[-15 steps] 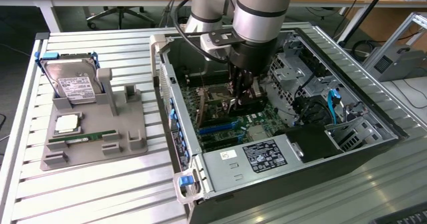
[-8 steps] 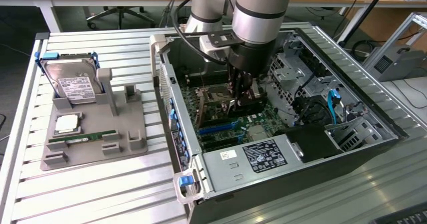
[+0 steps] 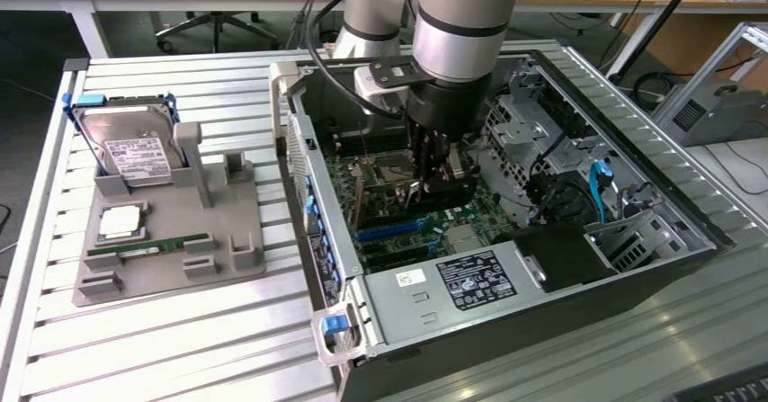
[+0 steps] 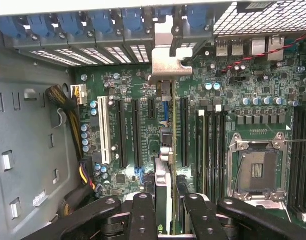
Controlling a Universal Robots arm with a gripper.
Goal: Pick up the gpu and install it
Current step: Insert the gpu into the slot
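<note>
Gpu (image 4: 166,150), thin green card edge-on with silver bracket, clamped between black tool (image 4: 165,210) fingers above green motherboard (image 4: 253,100).

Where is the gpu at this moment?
The gpu stands on edge inside the open computer case, held by the pincer over the motherboard slots, its silver bracket toward the case's rear wall.

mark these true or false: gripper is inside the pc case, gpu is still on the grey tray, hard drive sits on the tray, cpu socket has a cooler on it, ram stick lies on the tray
1. The gripper is inside the open computer case. True.
2. The gpu lies on the grey tray. False: it is held edge-on between the fingers, over the motherboard slots.
3. The hard drive sits on the tray. True.
4. A cooler covers the CPU socket. False: the socket is bare.
5. A RAM stick lies on the tray. True.
</note>
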